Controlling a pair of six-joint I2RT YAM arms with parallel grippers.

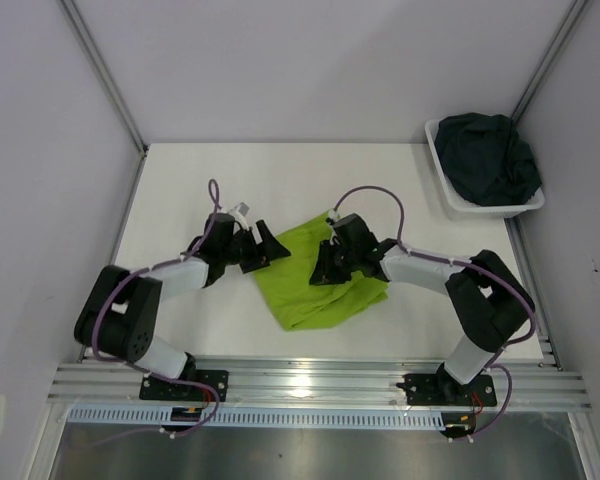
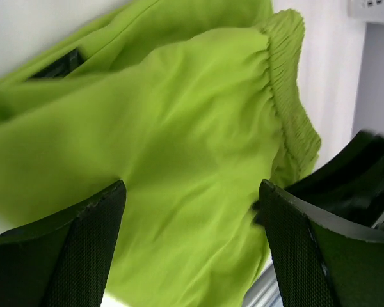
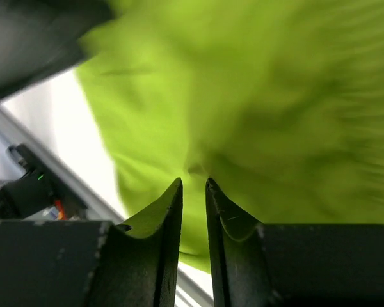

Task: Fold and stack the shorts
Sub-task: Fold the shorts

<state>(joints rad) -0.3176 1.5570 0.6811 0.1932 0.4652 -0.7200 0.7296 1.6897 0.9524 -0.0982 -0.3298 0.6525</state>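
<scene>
The lime green shorts [image 1: 315, 285] lie crumpled and partly folded on the white table between both arms. Their elastic waistband [image 2: 288, 77] shows in the left wrist view. My left gripper [image 1: 261, 247] hovers at the shorts' left edge. Its jaws [image 2: 192, 192] are wide open over the green fabric [image 2: 198, 109], holding nothing. My right gripper [image 1: 326, 264] sits on the shorts' upper right part. Its fingers [image 3: 193, 183] are nearly together, and the green cloth [image 3: 275, 96] puckers at their tips. The dark navy-teal shorts [image 1: 488, 160] lie bunched in the basket.
The white basket [image 1: 448, 192] stands at the table's back right corner. Grey walls enclose the table on the left, back and right. An aluminium rail [image 1: 310, 380] with the arm bases runs along the near edge.
</scene>
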